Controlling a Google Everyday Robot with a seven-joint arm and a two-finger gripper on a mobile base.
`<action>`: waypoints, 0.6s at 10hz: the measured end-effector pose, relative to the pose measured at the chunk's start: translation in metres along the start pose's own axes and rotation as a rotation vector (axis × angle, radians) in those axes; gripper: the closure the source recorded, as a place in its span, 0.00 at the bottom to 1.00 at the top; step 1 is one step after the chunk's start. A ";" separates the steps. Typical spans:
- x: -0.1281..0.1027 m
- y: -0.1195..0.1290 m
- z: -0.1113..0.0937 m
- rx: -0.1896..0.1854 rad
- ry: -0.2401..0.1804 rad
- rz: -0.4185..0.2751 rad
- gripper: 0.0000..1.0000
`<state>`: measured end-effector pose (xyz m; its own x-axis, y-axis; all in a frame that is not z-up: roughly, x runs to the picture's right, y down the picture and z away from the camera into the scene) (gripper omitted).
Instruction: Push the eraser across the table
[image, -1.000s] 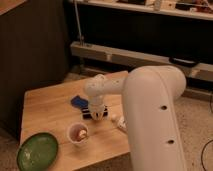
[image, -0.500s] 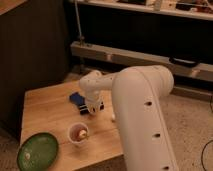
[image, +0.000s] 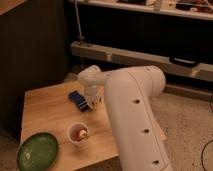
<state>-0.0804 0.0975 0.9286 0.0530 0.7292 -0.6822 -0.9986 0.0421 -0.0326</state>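
- The robot's white arm (image: 132, 115) is filling the right half of the view; it is rising from the bottom edge, bending at a rounded joint and stretching toward the picture's left, over the wooden top.
- The table (image: 45, 107) is standing on a speckled floor in front of a dark wall and a long metal rail (image: 125, 55); its light butcher-block top is carrying everything else listed here.
- A green plate (image: 37, 152) is sitting at the table's near left corner.
- A pale cup (image: 77, 134) is standing upright just right of the plate and apart from it; something small is lying inside, too blurred to name.
- A flat blue pad (image: 75, 95) is lying toward the far side of the top, well apart from the cup.
- The gripper (image: 92, 101) is hanging from the arm's end with its tip close to the wood, just right of the pad; whether it is set wide or narrow I cannot tell.
- The eraser (image: 83, 105) is lying on the table as a small dark bar at the pad's near right end; it is sitting just beside the gripper, on the gripper's picture-left side; whether the two are touching I cannot tell.
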 end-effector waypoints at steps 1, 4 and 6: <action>-0.014 0.003 0.002 0.004 0.000 -0.012 1.00; -0.042 0.024 0.008 0.013 -0.005 -0.060 1.00; -0.042 0.023 0.005 0.009 -0.006 -0.056 1.00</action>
<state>-0.1059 0.0710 0.9602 0.1084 0.7297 -0.6751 -0.9940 0.0888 -0.0636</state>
